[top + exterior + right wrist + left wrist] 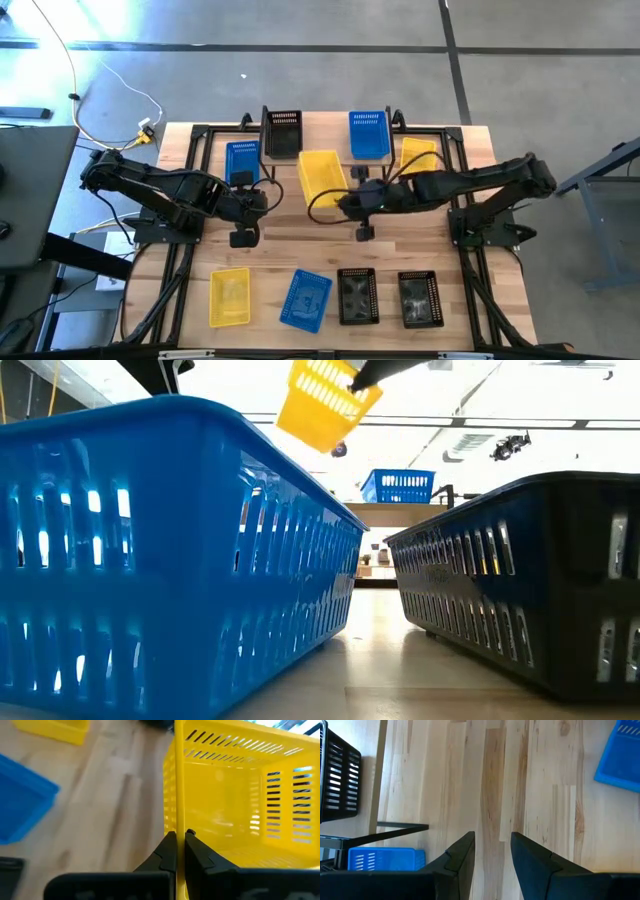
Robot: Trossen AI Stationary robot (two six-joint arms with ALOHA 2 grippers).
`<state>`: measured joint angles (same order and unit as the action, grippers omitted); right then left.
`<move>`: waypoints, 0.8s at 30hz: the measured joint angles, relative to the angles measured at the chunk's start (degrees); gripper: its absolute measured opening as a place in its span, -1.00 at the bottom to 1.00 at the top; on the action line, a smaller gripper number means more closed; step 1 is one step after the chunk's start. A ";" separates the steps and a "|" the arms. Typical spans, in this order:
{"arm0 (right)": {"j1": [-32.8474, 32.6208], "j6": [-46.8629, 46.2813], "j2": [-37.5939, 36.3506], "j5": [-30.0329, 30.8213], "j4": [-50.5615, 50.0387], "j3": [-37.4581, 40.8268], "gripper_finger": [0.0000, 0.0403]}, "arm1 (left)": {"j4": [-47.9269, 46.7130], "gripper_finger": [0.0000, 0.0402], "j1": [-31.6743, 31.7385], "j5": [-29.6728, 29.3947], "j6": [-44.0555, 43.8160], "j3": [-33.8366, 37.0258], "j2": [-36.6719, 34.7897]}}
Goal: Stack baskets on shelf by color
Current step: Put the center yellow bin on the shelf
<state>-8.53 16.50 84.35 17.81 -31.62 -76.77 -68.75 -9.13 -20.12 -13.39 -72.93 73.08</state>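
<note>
While the right gripper pinches one wall of a yellow basket, that basket hangs tilted above the tabletop, in front of the shelf. On the shelf: a black basket and a blue basket. Beside the shelf, lower down: a second blue basket and a second yellow basket. Left gripper sits over bare tabletop just in front of the shelf, fingers spread, nothing held. Far from the shelf, a row along the near edge: yellow, blue, black, black.
</note>
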 joint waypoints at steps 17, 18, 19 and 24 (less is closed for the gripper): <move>12.74 25.54 -1.16 10.78 16.81 0.00 -1.00 | 0.00 -0.43 0.00 0.00 -0.07 0.00 0.00; 13.84 25.67 -0.99 10.88 16.80 0.00 -1.00 | 0.00 -0.43 0.00 0.00 -0.09 0.00 0.00; 14.90 25.54 -0.89 10.92 16.56 0.00 -1.00 | 0.00 -0.43 0.00 0.00 -0.11 0.00 0.00; 18.22 20.39 -0.87 6.16 13.88 0.00 -1.00 | 0.02 -0.43 0.00 0.00 -0.13 0.00 0.00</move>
<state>9.69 36.89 83.48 23.98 -17.74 -76.77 -68.73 -9.13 -20.12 -13.52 -72.93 73.08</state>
